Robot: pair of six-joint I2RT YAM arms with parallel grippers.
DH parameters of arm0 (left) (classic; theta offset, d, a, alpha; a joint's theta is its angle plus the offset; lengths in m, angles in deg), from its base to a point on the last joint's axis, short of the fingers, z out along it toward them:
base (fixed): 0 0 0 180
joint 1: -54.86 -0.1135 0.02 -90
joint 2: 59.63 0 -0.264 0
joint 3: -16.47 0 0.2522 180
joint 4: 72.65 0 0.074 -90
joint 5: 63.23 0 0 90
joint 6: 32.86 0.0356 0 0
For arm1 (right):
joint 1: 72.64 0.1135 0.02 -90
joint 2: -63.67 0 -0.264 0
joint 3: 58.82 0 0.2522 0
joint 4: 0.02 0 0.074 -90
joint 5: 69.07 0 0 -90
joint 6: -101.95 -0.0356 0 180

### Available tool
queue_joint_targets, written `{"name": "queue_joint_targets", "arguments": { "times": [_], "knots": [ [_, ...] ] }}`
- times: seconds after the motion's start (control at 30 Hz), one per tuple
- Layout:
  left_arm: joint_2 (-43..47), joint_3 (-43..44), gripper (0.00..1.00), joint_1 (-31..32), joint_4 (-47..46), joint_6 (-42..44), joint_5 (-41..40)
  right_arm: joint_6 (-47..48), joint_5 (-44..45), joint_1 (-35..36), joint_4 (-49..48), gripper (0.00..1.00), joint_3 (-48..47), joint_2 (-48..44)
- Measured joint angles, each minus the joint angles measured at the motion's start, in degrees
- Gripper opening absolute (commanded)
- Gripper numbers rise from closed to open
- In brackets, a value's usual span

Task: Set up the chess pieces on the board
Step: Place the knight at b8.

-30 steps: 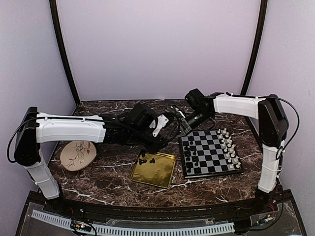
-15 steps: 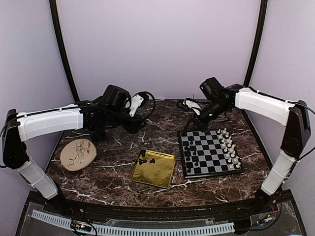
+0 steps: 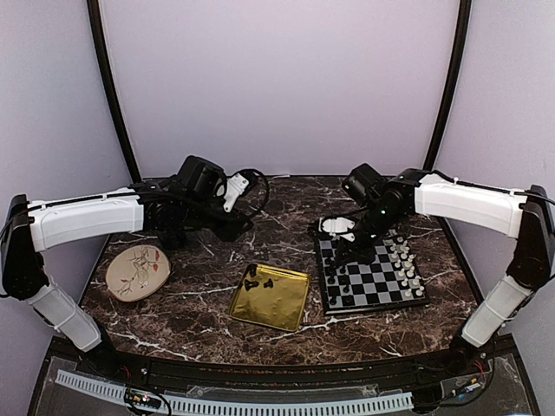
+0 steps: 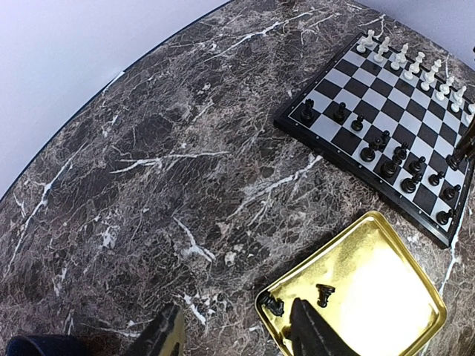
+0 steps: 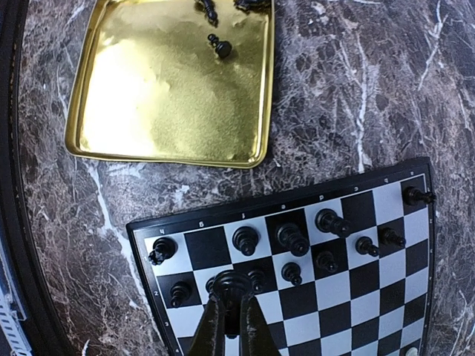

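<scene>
Marble bench; my right hand clamps black piece over board for placing; left hand apart, empty, parked clear.

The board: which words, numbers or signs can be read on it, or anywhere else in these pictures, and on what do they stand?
On the rim of the board: a row of small pale marks, too blurred to read.
On the tray: none.
On the plate: only a flower drawing, no text.
Elsewhere: none that can be read.
</scene>
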Motion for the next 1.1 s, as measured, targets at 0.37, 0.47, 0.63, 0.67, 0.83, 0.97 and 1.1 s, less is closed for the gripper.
{"name": "queue_joint_targets", "arguments": {
  "times": [0.37, 0.47, 0.63, 0.67, 0.83, 0.97, 1.1],
  "knots": [
    [0.0, -0.8, 0.51, 0.0, -0.1, 0.4, -1.6, 0.9, 4.2, 6.3, -0.7, 0.00, 1.6, 2.6],
    [0.0, -0.8, 0.51, 0.0, -0.1, 0.5, -1.7, 0.7, 4.9, 6.7, -0.9, 0.00, 1.5, 4.3],
    [0.0, -0.9, 0.51, 0.0, 0.0, 0.6, -2.1, 0.6, 5.9, 6.7, -0.9, 0.00, 1.5, 6.2],
    [0.0, -0.9, 0.51, 0.0, 0.0, 0.6, -2.1, 0.5, 6.2, 6.8, -0.9, 0.00, 1.5, 6.3],
    [0.0, -1.0, 0.51, 0.0, 0.0, 0.7, -2.1, 0.5, 6.8, 6.8, -1.2, 0.00, 1.6, 6.3],
    [0.0, -1.0, 0.51, 0.0, 0.0, 0.9, -2.3, 0.4, 7.3, 6.8, -1.8, 0.00, 2.1, 6.6],
    [0.0, -1.0, 0.51, 0.0, 0.0, 0.9, -2.4, 0.3, 7.6, 6.8, -1.9, 0.00, 2.3, 7.3]
  ]
}}
